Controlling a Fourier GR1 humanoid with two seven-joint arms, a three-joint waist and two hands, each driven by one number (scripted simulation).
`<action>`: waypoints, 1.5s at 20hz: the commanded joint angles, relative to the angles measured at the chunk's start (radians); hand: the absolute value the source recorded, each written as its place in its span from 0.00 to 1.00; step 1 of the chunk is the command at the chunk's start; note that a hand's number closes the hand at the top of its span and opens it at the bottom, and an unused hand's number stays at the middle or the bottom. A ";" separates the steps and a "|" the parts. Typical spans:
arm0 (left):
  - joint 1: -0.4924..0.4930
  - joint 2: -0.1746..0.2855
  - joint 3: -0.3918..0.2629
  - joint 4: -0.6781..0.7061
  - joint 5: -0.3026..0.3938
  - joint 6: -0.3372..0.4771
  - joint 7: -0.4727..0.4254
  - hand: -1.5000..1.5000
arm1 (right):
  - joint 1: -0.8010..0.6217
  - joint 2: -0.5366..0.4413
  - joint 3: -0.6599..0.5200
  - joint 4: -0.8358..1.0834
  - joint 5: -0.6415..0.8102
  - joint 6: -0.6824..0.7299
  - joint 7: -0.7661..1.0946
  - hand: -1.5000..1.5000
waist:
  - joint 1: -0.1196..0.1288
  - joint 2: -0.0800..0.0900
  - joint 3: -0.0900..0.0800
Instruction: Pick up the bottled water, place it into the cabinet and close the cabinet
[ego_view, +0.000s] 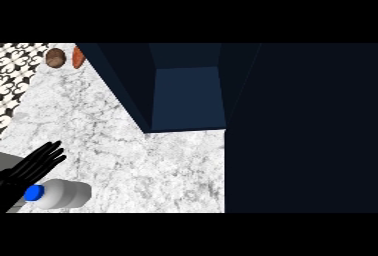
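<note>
The bottled water (65, 194), a pale bottle with a blue cap (33, 193), stands upright on the marble counter (162, 165) at the lower left. My left hand (35, 164) is just behind it, open, with straight fingers pointing up and right; its palm edge is close to the cap and nothing is in its grasp. The dark blue cabinet (188, 95) stands at the top centre with its inside showing. A large dark panel (303, 125), apparently its open door, fills the right side. My right hand shows nowhere.
A brown round item (55, 57) and an orange one (78, 56) sit on the counter at the top left, beside the cabinet's left wall. A patterned tile floor (15, 65) runs along the left edge.
</note>
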 joint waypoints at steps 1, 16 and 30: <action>-0.056 0.009 0.012 0.119 -0.124 -0.020 -0.138 0.00 | 0.096 -0.021 -0.053 -0.163 -0.173 0.016 0.030 0.00 | -0.004 0.001 -0.003; -0.064 0.028 -0.137 0.444 -0.288 -0.015 -0.507 0.00 | 0.129 -0.045 -0.065 -0.139 -0.165 0.014 -0.036 0.00 | 0.022 0.004 -0.005; -0.121 0.028 -0.181 0.622 -0.155 0.026 -0.578 1.00 | 0.216 -0.061 -0.083 -0.153 -0.165 0.025 -0.083 0.00 | 0.027 0.001 -0.002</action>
